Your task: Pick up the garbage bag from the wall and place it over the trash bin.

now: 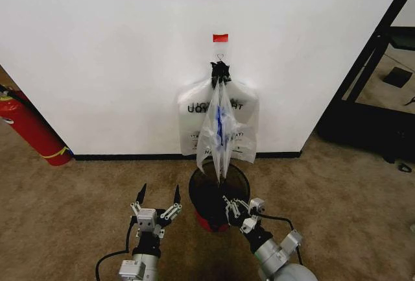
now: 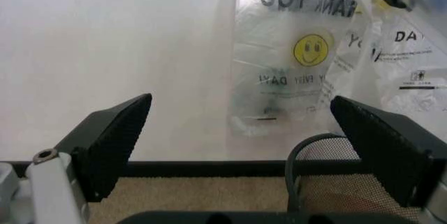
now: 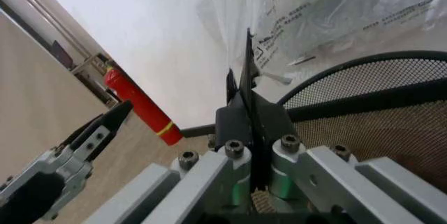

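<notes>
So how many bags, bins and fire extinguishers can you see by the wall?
Bags: 2, the garbage bag with blue patches and the smiley bag behind it, both hanging on the wall
Bins: 1, the trash bin
Fire extinguishers: 1, the fire extinguisher
Total: 4

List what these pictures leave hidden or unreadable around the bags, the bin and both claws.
- Trash bin: in the head view, the right claw covers part of its rim and red base.
- Hook: too small in the head view to show how the garbage bag hangs.
- Smiley bag: lettering partly covered by the garbage bag in front.
- Left claw: open, nothing hidden.
</notes>
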Motion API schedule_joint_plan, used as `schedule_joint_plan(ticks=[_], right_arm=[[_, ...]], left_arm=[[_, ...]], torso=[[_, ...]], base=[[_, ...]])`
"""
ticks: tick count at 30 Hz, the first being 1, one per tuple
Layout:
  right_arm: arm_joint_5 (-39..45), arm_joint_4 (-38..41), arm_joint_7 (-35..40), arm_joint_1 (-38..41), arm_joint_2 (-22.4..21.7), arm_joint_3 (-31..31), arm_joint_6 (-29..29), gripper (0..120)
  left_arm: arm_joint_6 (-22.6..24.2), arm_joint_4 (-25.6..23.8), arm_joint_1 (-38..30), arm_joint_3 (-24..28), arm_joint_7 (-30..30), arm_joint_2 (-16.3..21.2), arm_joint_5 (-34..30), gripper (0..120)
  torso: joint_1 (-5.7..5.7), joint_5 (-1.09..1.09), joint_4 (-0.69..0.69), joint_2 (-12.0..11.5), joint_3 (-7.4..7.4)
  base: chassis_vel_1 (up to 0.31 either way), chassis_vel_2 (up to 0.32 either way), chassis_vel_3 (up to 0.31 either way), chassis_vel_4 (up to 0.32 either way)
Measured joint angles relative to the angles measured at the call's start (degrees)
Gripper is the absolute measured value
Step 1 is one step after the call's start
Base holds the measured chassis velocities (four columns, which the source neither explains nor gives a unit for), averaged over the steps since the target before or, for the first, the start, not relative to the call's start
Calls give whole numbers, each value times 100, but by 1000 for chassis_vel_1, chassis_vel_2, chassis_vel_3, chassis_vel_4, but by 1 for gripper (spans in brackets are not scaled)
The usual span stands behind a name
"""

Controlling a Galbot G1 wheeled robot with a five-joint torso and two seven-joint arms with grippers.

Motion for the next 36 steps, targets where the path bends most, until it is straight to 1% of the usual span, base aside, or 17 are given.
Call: schedule_joint_plan(ticks=[3, 7, 15, 36], right_arm=[[-41, 17, -31, -76, -15, -4, 39, 0], [-291, 8, -90, -285, -37, -23, 282, 0], [-446, 30, -95, -569, -52, 17, 503, 0], [-690, -42, -258, -890, -45, 6, 753, 0]], left_arm=[[0, 0, -1, 1, 0, 0, -1, 100], [0, 0, 5, -1, 0, 6, -6, 100], [0, 1, 3, -1, 0, 5, -9, 100], [-13, 27, -2, 21, 0, 2, -21, 100]], torso=[[0, 0, 0, 0, 0], [0, 0, 0, 0, 0], [0, 0, 0, 0, 0], [0, 0, 0, 0, 0]], base=[[0, 0, 0, 0], [0, 0, 0, 0], [0, 0, 0, 0], [0, 0, 0, 0]])
